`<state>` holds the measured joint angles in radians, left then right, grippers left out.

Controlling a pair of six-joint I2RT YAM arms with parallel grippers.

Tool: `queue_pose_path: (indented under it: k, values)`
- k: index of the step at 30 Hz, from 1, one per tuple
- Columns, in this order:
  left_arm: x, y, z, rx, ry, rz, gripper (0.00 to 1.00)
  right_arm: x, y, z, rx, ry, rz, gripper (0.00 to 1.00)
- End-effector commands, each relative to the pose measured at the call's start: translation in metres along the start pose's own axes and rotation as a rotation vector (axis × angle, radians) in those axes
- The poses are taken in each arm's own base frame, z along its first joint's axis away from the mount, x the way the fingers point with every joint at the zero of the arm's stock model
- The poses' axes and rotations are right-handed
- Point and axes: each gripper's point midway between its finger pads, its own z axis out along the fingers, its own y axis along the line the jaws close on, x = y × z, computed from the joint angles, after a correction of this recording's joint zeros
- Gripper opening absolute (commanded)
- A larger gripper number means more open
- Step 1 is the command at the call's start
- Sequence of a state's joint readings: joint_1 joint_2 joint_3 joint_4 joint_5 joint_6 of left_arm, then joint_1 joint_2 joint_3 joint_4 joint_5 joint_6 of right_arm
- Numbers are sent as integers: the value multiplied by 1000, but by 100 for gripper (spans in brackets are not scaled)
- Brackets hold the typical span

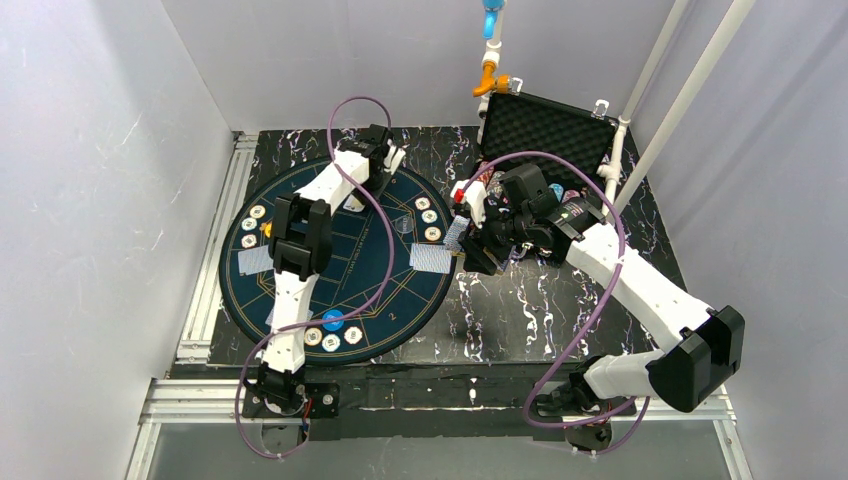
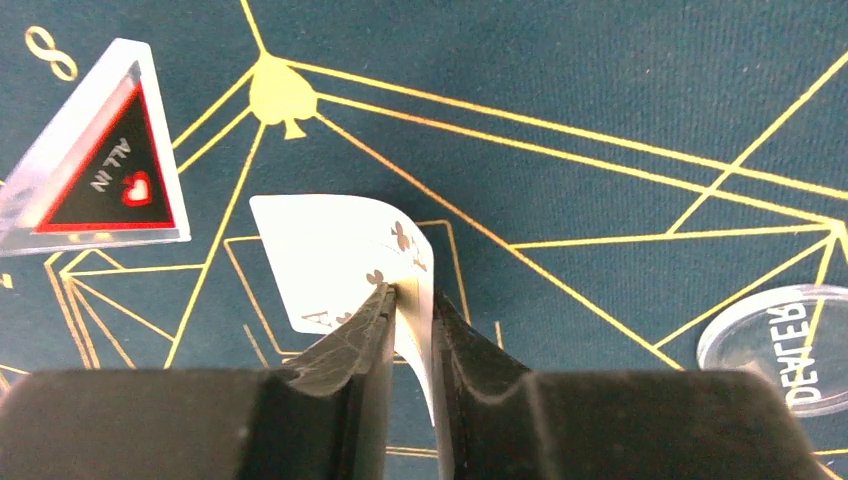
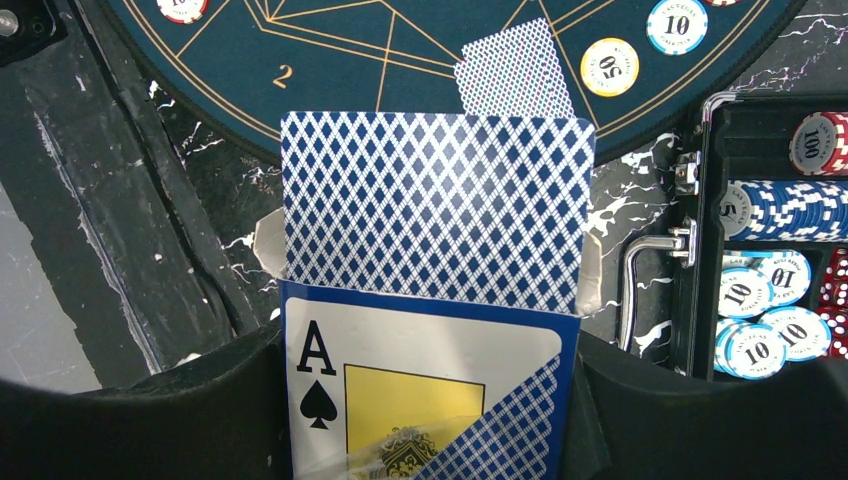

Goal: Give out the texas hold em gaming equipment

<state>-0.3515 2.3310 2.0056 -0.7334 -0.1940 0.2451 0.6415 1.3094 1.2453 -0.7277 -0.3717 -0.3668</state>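
Observation:
My left gripper [image 2: 415,300] hangs low over the round dark-blue mat [image 1: 350,270], in the mat's far half [image 1: 362,192]. A white-faced playing card [image 2: 330,250] showing clubs stands bent between its jaws, which sit a little apart. My right gripper [image 3: 425,400] is shut on a blue card box [image 3: 420,380] with an ace of spades on its front. Blue-backed cards [image 3: 435,200] stick out of the box's top. It hovers by the mat's right rim [image 1: 480,245]. Blue-backed cards [image 1: 430,257] and poker chips [image 1: 429,216] lie on the mat.
A clear triangular all-in marker [image 2: 100,170] and a clear dealer button [image 2: 790,340] lie on the mat near the left gripper. The open black case [image 1: 545,125] stands at the back right, with rows of chips [image 3: 790,200] in it. White poles rise beside the case.

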Motion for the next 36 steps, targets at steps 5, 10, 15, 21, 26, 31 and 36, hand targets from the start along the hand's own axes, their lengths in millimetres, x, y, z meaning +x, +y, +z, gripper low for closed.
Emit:
queue_pose_path:
  k: [5,10,15,21,26,31,36]
  values:
    - [-12,-14,-33,108,-12,-65,51,-14,3,-9,0,-63,-30,1]
    - [-37,-24,-96,235,-138,-100,85,-15,3,-10,-1,-71,-35,1]
    - [-35,-33,-161,487,-230,-225,98,-19,3,-10,-1,-86,-38,1]
    - [-28,-70,-249,908,-293,-473,98,-23,5,-9,-16,-100,-43,1]
    - [-4,-129,-306,1193,-261,-382,98,-27,8,-8,-40,-113,-47,1]
    - [14,-162,-324,1316,-214,-328,98,-32,11,-7,-57,-129,-43,1]
    - [25,-194,-331,1333,-187,-243,98,-37,14,-6,-77,-138,-47,1]
